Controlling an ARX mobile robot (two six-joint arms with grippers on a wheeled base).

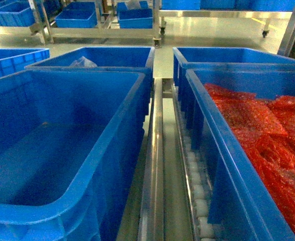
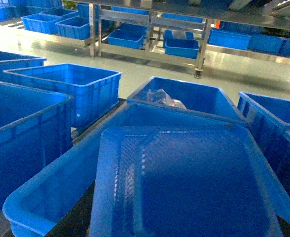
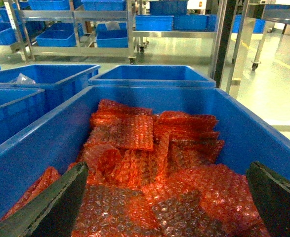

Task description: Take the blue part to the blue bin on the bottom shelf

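Your left wrist camera is filled, low and centre, by the blue part [image 2: 184, 182]. It is a smooth, closed block with rounded edges, its long axis running away from the lens. It sits directly under the left claw's line of sight, over the open mouth of the blue bin [image 2: 51, 187]. It is held in the claw, not lying inside the bin. The left fingers show in part on both sides of it, so that claw is closed on it.

The left arm is clearly the nearer one. It looks slightly downward across the bin on the bottom shelf [image 1: 197, 193], left of the steel divider rail [image 1: 152, 175].

Your right claw [image 3: 165, 170] hovers with its dark fingers [image 3: 61, 197] spread wide, holding nothing, above a neighbouring bin of red bubble-wrap bags [image 3: 149, 163].
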